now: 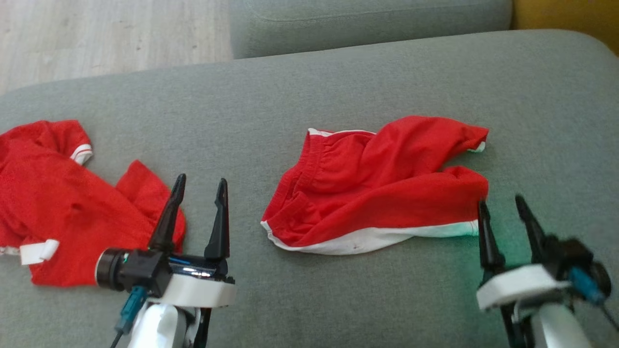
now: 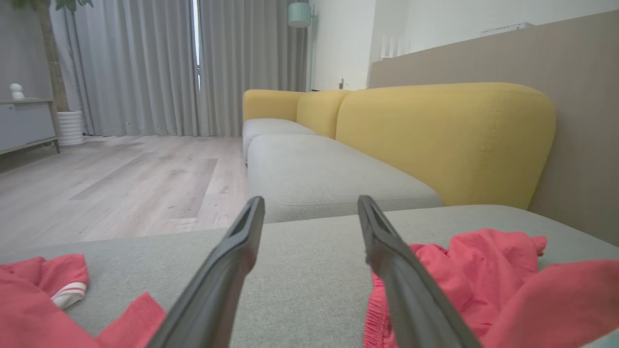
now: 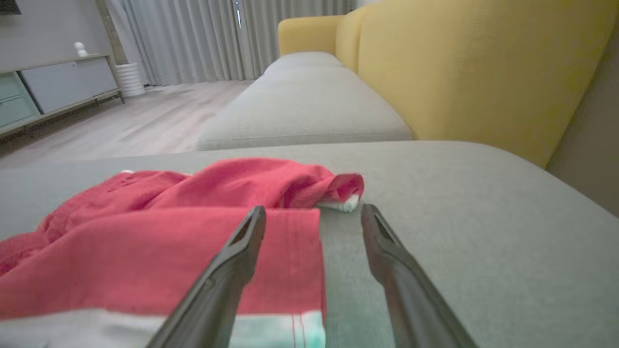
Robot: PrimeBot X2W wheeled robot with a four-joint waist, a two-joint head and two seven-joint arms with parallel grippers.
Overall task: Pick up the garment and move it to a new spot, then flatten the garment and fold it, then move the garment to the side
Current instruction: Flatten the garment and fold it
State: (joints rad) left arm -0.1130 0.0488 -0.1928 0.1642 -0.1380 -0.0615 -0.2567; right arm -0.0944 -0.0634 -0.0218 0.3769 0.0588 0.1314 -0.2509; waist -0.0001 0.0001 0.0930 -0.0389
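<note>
The shorts (image 1: 377,188) lie rumpled near the middle of the cushion (image 1: 309,82), neither flat nor folded. I judge that flattening, folding and setting aside all remain. The right gripper (image 1: 500,201) is wide open and empty, just beside the shorts' near right corner. The left gripper (image 1: 201,180), also open and empty, is between the shorts and a shirt (image 1: 58,203) at the cushion's left edge. No writing is readable.

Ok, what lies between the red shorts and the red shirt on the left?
In the head view, only bare grey cushion lies between the red shorts and the red shirt. The open left pincer shows in that gap, at the shirt's edge.
</note>
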